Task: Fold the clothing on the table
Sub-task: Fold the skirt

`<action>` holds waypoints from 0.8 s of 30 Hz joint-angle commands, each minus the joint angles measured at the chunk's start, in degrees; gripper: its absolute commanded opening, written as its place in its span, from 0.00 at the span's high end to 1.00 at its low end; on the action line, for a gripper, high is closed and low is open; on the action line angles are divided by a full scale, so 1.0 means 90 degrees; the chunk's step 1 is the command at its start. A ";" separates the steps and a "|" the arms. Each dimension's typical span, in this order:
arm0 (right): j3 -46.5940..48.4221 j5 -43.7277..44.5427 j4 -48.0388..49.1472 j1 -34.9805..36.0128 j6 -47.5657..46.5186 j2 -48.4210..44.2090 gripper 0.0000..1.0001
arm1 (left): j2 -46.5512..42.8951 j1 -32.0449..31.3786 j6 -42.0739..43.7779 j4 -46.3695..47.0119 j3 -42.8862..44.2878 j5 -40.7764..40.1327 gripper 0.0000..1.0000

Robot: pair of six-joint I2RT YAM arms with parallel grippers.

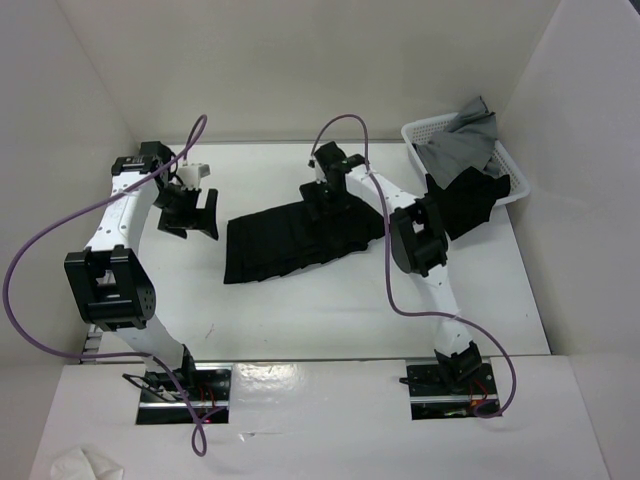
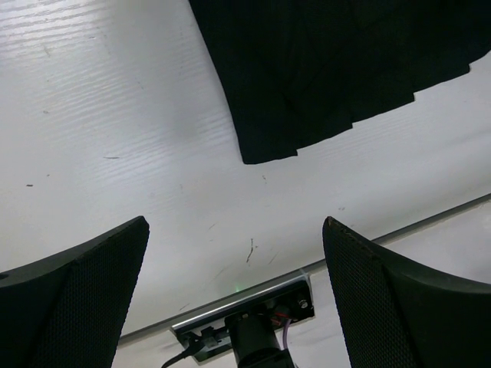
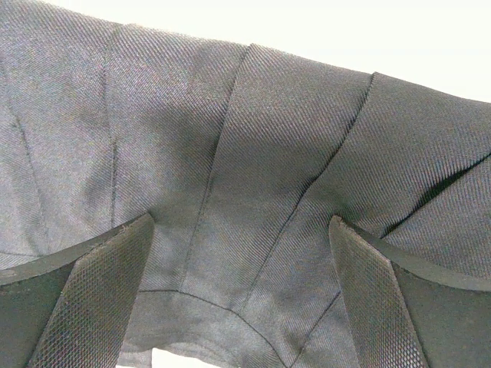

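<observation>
Both pairs of jaws gape empty; the black pleated thin-fabric skirt point(image 1: 290, 245) lies flattish on the white tabletop point(image 1: 350, 320), seemingly only part-folded.

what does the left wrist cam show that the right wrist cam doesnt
Left wrist only: bare white table, a corner of the black skirt, and an arm base, with the left gripper open over bare table. Right wrist only: pleats up close, nearly filling the view under the open right gripper. Both: the skirt, and open jaws holding nothing.
</observation>
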 commanded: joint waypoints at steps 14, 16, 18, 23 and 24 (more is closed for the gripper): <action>-0.1115 -0.1384 -0.0034 -0.1799 -0.0520 -0.2634 0.01 | 0.0977 -0.0191 -0.0501 0.1445 -0.0723 0.0835 0.00; -0.1476 -0.1522 0.0044 -0.1985 -0.0608 -0.2868 0.01 | 0.1289 -0.0260 -0.0598 0.1591 -0.0635 0.0834 0.01; -0.1663 -0.1522 0.0102 -0.2132 -0.0678 -0.2996 0.01 | 0.1427 -0.0319 -0.0764 0.1853 -0.0557 0.0834 0.05; -0.1957 -0.1522 0.0160 -0.2132 -0.0883 -0.3230 0.01 | 0.1642 -0.0319 -0.1262 0.2654 -0.0762 0.0668 0.13; -0.1957 -0.1522 0.0161 -0.2132 -0.0941 -0.3231 0.01 | 0.1642 -0.0319 -0.1331 0.2781 -0.0849 0.0668 0.15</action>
